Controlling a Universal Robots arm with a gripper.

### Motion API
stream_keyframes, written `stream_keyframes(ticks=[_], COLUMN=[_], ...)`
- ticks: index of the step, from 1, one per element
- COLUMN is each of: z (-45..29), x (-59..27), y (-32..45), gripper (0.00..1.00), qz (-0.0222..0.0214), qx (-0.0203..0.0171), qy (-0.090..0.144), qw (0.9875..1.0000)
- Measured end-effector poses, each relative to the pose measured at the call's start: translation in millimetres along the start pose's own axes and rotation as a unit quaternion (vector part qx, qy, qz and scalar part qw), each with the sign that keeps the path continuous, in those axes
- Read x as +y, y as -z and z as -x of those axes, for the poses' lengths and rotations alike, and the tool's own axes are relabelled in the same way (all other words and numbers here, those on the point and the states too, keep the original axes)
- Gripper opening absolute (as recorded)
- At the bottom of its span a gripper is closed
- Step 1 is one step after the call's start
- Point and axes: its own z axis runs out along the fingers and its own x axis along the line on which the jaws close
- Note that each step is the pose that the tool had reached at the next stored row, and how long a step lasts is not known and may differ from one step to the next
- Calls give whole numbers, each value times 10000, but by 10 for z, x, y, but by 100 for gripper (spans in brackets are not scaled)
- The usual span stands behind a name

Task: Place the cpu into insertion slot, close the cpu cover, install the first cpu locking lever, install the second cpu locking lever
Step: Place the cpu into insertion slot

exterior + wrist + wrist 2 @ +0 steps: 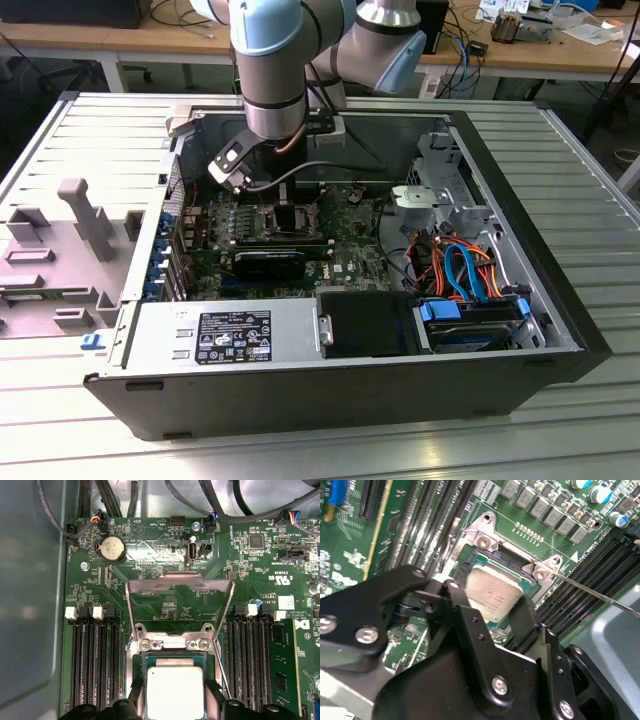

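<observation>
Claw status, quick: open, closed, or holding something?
Claw: part open around the cpu, not holding it yet, at the insertion slot; the cpu cover stands open.

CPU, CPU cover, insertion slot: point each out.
the cpu (175, 692): first wrist view, metal top's middle.
the cpu cover (180, 582): first wrist view, open frame's end bar.
the insertion slot (481, 539): second wrist view, shiny rim corner.

In the exterior view, an open computer case (565, 300) is lying on a slatted table (590, 420). Inside it, a power supply (225, 335) is sitting at seven o'clock and orange and blue cables (465, 262) are bunching at four. A grey fixture (85, 215) is standing at the case's nine o'clock. In the first wrist view, a coin battery (112, 548) is sitting at eleven o'clock.
</observation>
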Motion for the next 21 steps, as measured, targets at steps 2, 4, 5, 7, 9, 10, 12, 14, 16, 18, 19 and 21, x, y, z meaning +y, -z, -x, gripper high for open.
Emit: stream_keyframes(ticks=[2,4,5,7,9,10,12,14,16,18,19,21], z=[0,1,1,1,2,2,2,2,3,5,5,6], x=[0,0,0,1,5,6,7,7,7,7,7,10], y=[1,2,2,10,52,66,73,74,74,75,75,111], gripper=[61,61,61,61,61,61,61,61,61,61,61,61], qz=[0,-1,-2,-1,-2,-2,-1,-1,-2,-2,-2,-2], qx=[-2,-4,-4,-3,-4,-4,-3,-3,-3,-4,-4,-4], qy=[0,1,1,0,1,0,0,0,2,3,3,3], qw=[10000,10000,10000,10000,10000,10000,10000,10000,10000,10000,10000,10000])
